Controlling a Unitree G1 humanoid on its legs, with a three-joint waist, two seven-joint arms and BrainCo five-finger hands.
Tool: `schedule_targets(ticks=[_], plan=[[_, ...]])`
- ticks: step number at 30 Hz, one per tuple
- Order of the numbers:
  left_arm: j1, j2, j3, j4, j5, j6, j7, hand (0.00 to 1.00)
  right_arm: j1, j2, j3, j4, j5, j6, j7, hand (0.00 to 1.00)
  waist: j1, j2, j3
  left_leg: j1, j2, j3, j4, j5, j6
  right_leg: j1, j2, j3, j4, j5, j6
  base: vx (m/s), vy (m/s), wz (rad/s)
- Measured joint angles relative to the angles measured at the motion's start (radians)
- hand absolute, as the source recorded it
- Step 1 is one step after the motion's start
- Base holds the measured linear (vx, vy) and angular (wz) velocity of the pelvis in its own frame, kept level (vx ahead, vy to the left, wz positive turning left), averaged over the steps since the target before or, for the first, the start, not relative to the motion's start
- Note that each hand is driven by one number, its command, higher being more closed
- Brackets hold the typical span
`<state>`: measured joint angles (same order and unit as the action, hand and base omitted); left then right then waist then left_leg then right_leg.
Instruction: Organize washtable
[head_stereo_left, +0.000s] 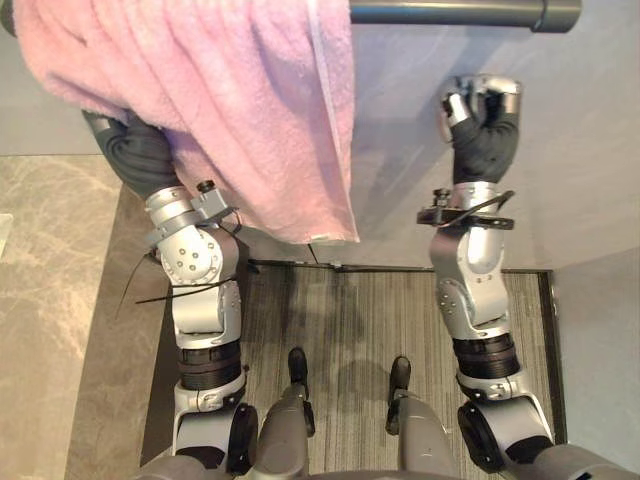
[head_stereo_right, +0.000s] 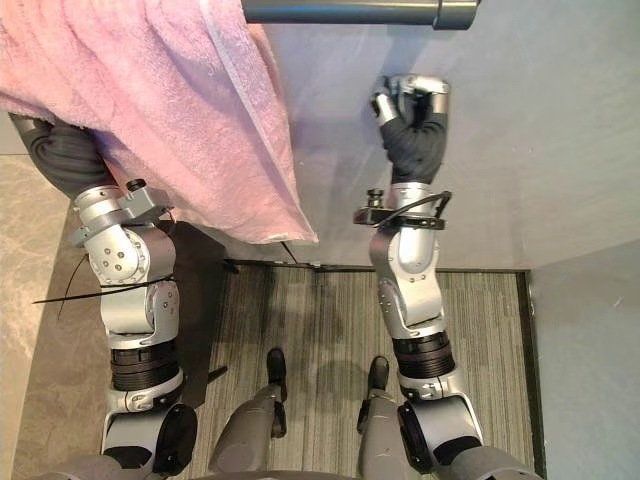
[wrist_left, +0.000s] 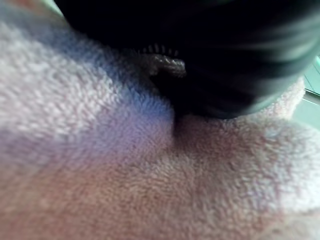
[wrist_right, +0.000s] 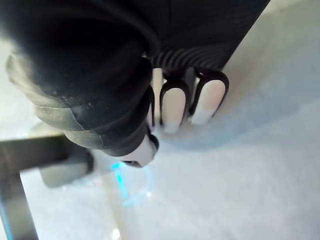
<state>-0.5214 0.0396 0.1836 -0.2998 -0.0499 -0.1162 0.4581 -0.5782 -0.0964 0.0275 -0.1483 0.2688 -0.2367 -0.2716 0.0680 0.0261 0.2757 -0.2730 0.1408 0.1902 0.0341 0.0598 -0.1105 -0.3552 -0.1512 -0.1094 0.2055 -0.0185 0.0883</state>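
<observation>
A pink towel (head_stereo_left: 220, 100) hangs over a dark rail (head_stereo_left: 450, 13) on the grey wall and drapes down on my left side. My left hand (head_stereo_left: 138, 152) reaches up under the towel, and the cloth hides its fingers. In the left wrist view the towel (wrist_left: 125, 175) lies right against the hand's dark cover. My right hand (head_stereo_left: 480, 100) is raised to the right of the towel, just below the rail. Its fingers (wrist_right: 175, 105) are curled with nothing in them, clear of the towel.
A marble counter (head_stereo_left: 50, 300) runs along the left. A striped floor mat (head_stereo_left: 370, 320) lies below. The grey wall (head_stereo_left: 570, 150) stands behind the right hand, and the rail's thicker end (head_stereo_left: 555, 14) sits at the upper right.
</observation>
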Motion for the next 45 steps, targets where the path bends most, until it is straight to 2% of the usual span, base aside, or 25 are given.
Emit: schedule_targets(ticks=[7,8,13,16,23,26,34,37,38,45], plan=[[0.001,-0.014,-0.03,-0.036,-0.019,-0.013,-0.021,1.0,0.041,-0.033,-0.069,-0.05,-0.003,0.001,-0.013,1.0,-0.001,0.0,0.0,-0.003,0.003,0.001,0.001,-0.001,0.0,-0.001,0.002,0.002,-0.001,0.0,0.0,0.02,0.003,0.0],[0.004,-0.018,-0.035,-0.047,-0.019,-0.014,-0.021,1.0,0.045,-0.034,-0.079,-0.054,-0.003,0.001,-0.014,0.0,-0.001,-0.001,0.0,-0.003,0.004,0.002,0.002,-0.001,0.0,-0.001,0.003,0.003,-0.001,0.0,0.0,0.0,0.0,0.0],[0.008,-0.018,-0.037,-0.055,-0.021,-0.02,-0.021,1.0,0.078,-0.029,-0.056,-0.067,0.001,0.001,-0.001,0.0,0.0,-0.003,0.001,-0.011,0.015,0.005,0.021,-0.011,0.0,-0.003,0.01,0.005,-0.001,0.0,0.0,0.0,-0.006,-0.03],[0.042,-0.022,-0.037,-0.067,-0.022,-0.021,-0.022,1.0,0.084,-0.028,0.011,-0.067,0.019,0.005,0.051,0.0,-0.002,-0.005,0.001,-0.026,0.024,0.013,0.057,-0.029,-0.002,-0.011,0.017,0.014,0.003,0.0,0.0,-0.01,-0.019,-0.12],[0.041,-0.03,-0.067,-0.068,-0.027,-0.021,-0.022,1.0,0.07,0.023,0.229,-0.02,0.175,0.007,0.157,0.0,0.002,-0.005,0.001,-0.047,0.035,0.004,0.093,-0.036,-0.003,-0.019,0.025,0.015,0.018,0.001,-0.001,0.0,0.0,0.0],[0.04,-0.03,-0.082,-0.06,-0.029,-0.021,-0.022,1.0,0.042,0.03,0.282,-0.018,0.218,0.007,0.186,0.0,0.002,-0.005,0.001,-0.066,0.036,-0.011,0.113,-0.038,-0.001,-0.019,0.023,0.0,0.021,0.001,-0.001,-0.04,0.013,0.12],[0.026,-0.024,-0.106,-0.035,-0.038,-0.025,-0.03,1.0,-0.058,0.027,0.307,0.055,0.322,0.008,0.211,0.0,0.01,-0.01,0.0,-0.082,0.034,-0.04,0.122,-0.036,-0.001,-0.019,0.02,-0.027,0.033,0.001,-0.002,-0.03,0.015,0.1],[-0.008,-0.024,-0.121,-0.001,-0.055,-0.026,-0.043,1.0,-0.115,0.011,0.304,0.09,0.353,0.007,0.209,0.0,0.029,-0.011,-0.001,-0.081,0.033,-0.046,0.112,-0.023,-0.004,-0.019,0.019,-0.031,0.033,0.001,-0.002,0.02,0.007,0.04],[-0.011,-0.024,-0.124,-0.001,-0.056,-0.027,-0.043,1.0,-0.121,0.01,0.304,0.091,0.358,0.007,0.209,1.0,0.029,-0.012,-0.001,-0.081,0.032,-0.049,0.107,-0.019,-0.004,-0.019,0.019,-0.031,0.033,0.001,-0.002,0.03,0.011,0.1],[-0.013,-0.024,-0.123,0.001,-0.056,-0.027,-0.044,1.0,-0.145,0.01,0.279,0.135,0.36,0.007,0.204,1.0,0.032,-0.015,-0.003,-0.049,0.03,-0.053,0.043,0.017,-0.01,-0.016,0.022,-0.033,0.033,0.002,-0.003,0.02,0.004,0.02]])
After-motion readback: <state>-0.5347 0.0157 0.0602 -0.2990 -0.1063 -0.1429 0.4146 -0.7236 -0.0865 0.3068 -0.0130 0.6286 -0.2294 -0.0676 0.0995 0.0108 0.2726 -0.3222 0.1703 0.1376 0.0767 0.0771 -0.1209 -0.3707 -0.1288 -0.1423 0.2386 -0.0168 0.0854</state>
